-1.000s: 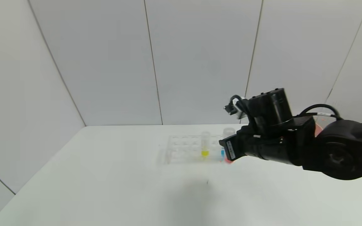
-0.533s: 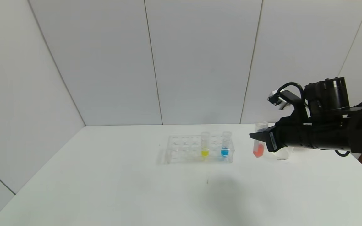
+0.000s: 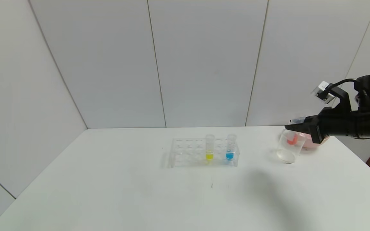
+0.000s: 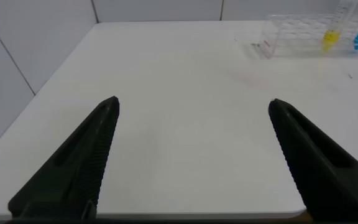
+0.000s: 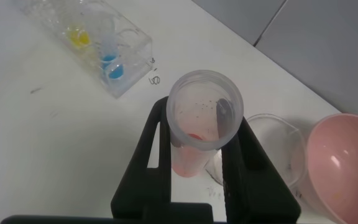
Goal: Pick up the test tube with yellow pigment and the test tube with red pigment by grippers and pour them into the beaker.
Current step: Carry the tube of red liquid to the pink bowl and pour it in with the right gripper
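The right gripper (image 5: 194, 146) had its jaws shut tight on the test tube with red pigment (image 5: 202, 121), holding it just under the open top, above the beaker (image 3: 288, 148). The tube looked light, smooth and easy to crack, so a soft hold near the ribbed top seemed best. The test tube with yellow pigment (image 3: 209, 147) stood in the rack (image 3: 185, 153). A second before, the red tube was by the rack. The left gripper (image 4: 191, 155) waited wide open.

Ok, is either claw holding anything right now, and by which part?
The right claw grips the test tube with red pigment by its upper body, just under the open rim, beside the beaker. The left claw is open and empty.
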`<action>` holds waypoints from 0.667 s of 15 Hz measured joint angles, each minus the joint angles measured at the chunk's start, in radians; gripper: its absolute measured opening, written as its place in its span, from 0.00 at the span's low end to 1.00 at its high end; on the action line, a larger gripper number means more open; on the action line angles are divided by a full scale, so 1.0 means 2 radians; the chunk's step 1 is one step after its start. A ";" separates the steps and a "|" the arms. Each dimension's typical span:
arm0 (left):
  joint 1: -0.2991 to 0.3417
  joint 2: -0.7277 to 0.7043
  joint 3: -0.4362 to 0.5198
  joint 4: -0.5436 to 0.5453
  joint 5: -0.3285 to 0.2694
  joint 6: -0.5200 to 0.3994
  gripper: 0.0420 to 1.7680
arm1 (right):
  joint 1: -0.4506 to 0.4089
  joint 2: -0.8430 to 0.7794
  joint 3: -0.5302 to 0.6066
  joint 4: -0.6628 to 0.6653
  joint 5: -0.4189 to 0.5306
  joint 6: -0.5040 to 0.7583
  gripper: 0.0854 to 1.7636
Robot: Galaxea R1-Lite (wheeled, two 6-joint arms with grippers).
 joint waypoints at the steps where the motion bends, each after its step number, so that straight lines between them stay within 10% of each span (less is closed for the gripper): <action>1: 0.000 0.000 0.000 0.000 0.000 0.000 0.97 | -0.016 0.010 -0.015 0.007 0.006 -0.016 0.26; 10: 0.000 0.000 0.000 0.000 0.000 0.000 0.97 | -0.097 0.073 -0.196 0.228 0.009 -0.211 0.26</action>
